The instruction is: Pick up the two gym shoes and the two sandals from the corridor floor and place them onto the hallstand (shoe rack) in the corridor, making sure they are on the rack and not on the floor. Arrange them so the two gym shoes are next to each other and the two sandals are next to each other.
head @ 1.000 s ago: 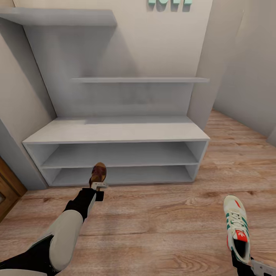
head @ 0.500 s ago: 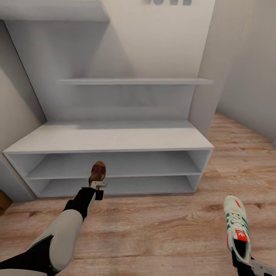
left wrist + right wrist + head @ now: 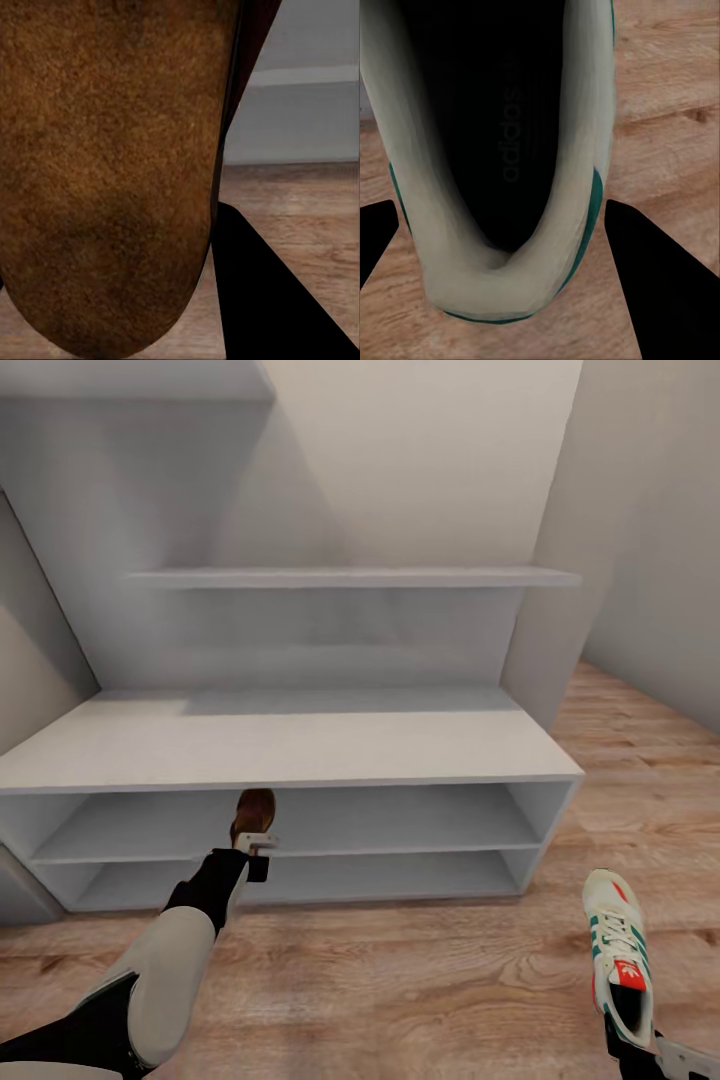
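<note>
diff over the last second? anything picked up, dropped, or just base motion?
Just base and camera motion: the hallstand has grown and slid down in the head view as the robot closes in on it. No grasp change: the left gripper still holds a sandal, the right gripper still holds a gym shoe, both at the same spots in the head view. Nothing released; no shoes on the rack yet.

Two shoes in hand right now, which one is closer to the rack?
The brown sandal in the left end effector; it sits right at the rack's open front. The sneaker in the right end effector hangs back over the floor.
</note>
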